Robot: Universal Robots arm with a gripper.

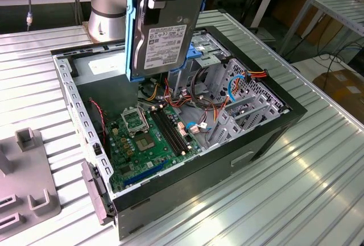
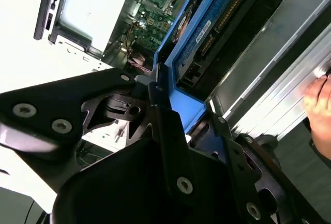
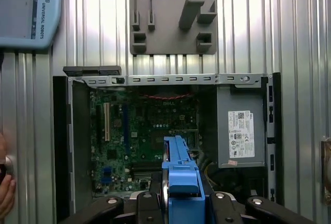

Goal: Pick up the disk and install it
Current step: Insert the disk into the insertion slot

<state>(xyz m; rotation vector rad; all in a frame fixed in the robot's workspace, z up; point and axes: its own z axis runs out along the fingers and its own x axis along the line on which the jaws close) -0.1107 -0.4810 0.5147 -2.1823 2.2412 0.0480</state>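
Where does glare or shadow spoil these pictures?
Exterior view: bright streaks of glare on the ribbed table, shade inside the computer case below the held disk. Second wrist view: the table is washed out to white. First wrist view: even light, no strong glare.

The disk (image 1: 165,36) carried a white label (image 1: 165,42) with rows of black print and barcodes, too fine to make out. In the first wrist view the power supply (image 3: 240,97) bore a white sticker (image 3: 241,140) of small symbols and lines, likewise unreadable. A maker's name in white lettering ran along the pendant (image 3: 23,6) edge, and a short white word stood on the motherboard (image 3: 139,131).
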